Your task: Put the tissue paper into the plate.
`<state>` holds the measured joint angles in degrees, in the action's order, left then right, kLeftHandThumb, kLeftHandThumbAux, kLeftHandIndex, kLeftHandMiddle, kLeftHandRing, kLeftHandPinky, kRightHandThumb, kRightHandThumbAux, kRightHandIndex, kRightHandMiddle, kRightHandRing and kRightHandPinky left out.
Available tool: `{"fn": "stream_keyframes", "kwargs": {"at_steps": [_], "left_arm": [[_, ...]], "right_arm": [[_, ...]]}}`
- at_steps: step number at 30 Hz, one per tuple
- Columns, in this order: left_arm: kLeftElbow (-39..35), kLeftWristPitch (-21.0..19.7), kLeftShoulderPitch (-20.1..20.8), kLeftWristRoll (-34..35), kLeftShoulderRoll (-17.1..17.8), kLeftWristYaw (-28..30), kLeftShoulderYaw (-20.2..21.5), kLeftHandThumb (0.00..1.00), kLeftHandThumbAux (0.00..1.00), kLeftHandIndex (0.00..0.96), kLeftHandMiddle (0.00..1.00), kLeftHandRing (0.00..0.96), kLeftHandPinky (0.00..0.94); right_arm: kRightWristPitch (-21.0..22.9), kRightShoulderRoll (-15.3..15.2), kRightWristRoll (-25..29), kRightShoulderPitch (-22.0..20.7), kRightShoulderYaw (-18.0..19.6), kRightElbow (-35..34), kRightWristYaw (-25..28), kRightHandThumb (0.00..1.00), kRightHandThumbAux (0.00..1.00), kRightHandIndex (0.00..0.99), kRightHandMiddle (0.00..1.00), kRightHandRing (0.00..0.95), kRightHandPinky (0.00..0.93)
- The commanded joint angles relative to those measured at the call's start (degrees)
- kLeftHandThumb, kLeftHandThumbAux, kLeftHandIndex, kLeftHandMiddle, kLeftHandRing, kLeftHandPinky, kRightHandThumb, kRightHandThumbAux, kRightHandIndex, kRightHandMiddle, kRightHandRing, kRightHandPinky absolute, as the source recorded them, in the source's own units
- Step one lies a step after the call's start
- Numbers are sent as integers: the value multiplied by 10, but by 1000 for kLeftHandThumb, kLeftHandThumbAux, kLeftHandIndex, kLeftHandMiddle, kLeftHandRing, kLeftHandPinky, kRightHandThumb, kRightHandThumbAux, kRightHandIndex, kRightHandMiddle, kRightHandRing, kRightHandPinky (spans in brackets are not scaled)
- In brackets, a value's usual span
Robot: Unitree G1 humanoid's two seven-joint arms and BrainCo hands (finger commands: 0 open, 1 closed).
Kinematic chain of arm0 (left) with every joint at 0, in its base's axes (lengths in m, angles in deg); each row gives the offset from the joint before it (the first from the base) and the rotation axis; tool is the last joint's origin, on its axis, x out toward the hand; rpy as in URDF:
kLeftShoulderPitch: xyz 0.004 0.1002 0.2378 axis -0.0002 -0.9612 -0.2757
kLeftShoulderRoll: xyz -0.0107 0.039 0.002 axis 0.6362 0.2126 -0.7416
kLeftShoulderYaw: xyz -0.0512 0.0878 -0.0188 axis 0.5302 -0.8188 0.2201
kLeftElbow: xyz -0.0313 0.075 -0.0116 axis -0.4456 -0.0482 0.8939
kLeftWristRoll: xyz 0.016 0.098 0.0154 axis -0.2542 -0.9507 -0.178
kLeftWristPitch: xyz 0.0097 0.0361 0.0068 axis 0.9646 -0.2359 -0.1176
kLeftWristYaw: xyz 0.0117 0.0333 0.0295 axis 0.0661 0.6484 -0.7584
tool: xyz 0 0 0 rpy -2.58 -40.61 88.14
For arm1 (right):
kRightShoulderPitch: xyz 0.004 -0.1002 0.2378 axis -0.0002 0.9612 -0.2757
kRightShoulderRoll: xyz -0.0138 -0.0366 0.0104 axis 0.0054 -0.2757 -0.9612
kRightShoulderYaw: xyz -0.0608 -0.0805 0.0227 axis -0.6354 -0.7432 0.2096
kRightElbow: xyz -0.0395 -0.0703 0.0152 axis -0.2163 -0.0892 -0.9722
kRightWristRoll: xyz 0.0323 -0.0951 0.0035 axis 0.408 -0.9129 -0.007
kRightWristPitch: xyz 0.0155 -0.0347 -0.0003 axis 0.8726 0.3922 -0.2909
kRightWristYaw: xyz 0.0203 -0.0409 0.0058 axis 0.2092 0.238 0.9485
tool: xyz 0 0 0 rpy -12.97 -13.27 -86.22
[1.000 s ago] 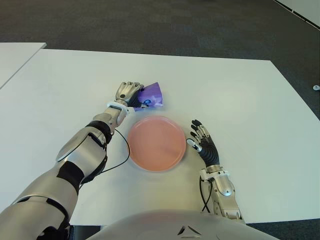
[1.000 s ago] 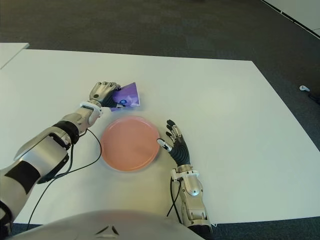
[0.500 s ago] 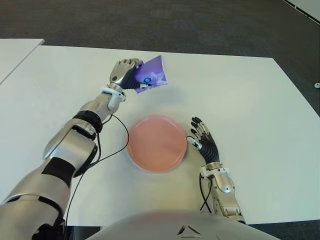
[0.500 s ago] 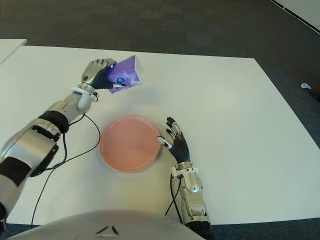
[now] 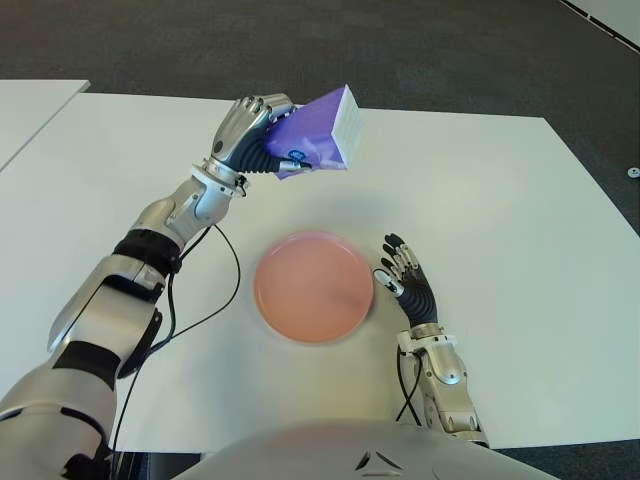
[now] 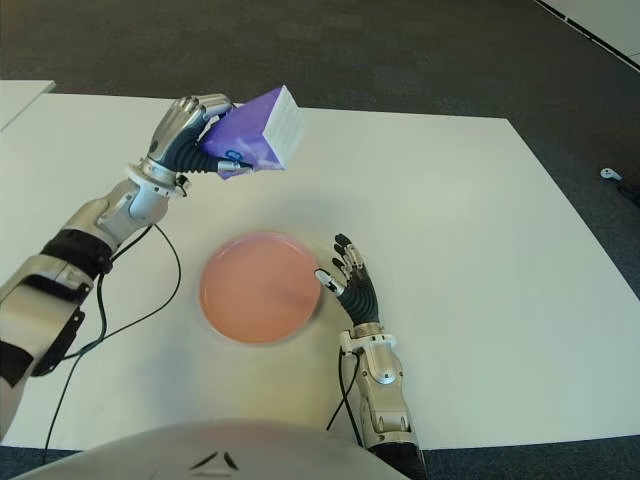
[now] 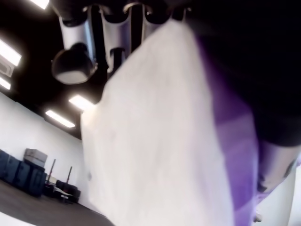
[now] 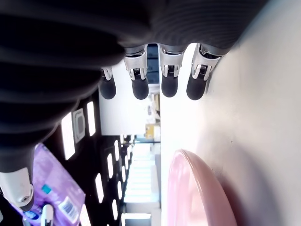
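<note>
One purple tissue pack riding high above the white table, well beyond the plate. Left hand wrapping curled fingers around its soft film side, probably carrying it clear for a drop. Blocky shape, white end panel showing. Plate round, pink, shallow, lying bare. Right hand idling just right of it, fingers spread, gripping nothing.

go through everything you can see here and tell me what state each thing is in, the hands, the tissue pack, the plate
left hand: raised above the table, fingers shut on the tissue pack.
tissue pack: off the table, tilted, not yet over the plate.
plate: flat on the table, nothing in it.
right hand: fingers spread, holding nothing, just right of the plate.
table: white.
</note>
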<state>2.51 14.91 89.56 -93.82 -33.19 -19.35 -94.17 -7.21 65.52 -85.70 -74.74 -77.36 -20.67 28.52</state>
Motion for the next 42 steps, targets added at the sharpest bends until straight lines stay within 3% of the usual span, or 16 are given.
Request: {"fn": "stream_keyframes", "kwargs": {"at_steps": [1,4,11,20,25,30,42], "left_arm": [[-111,35,-67,14,10,42,14,724,701,444,884,871,871],[-174,61,-99,37,22,89,9,727,700,444,886,873,871],[-245,79,-132,61,49,171,16,729,700,444,890,875,868],[-315,90,-174,58,69,236,35,730,699,444,889,873,866],[-313,97,-197,16,57,233,37,730,699,443,891,875,867],[-286,104,-194,-40,47,215,33,730,700,443,887,873,861],[-317,71,-219,-130,60,232,22,724,702,443,865,853,837]], "right_arm": [[118,-4,-2,47,0,47,-5,0,559,0,0,0,0],[129,-3,-2,45,-1,42,-6,0,551,0,0,0,0],[144,-4,-5,43,-2,33,-7,0,535,0,0,0,0],[152,-5,-4,41,-3,32,-7,0,541,0,0,0,0],[152,-6,-5,38,-2,37,-7,0,537,0,0,0,0],[150,-6,-5,37,-2,40,-7,0,534,0,0,0,0],[148,-5,-5,39,-3,39,-9,0,536,0,0,0,0]]}}
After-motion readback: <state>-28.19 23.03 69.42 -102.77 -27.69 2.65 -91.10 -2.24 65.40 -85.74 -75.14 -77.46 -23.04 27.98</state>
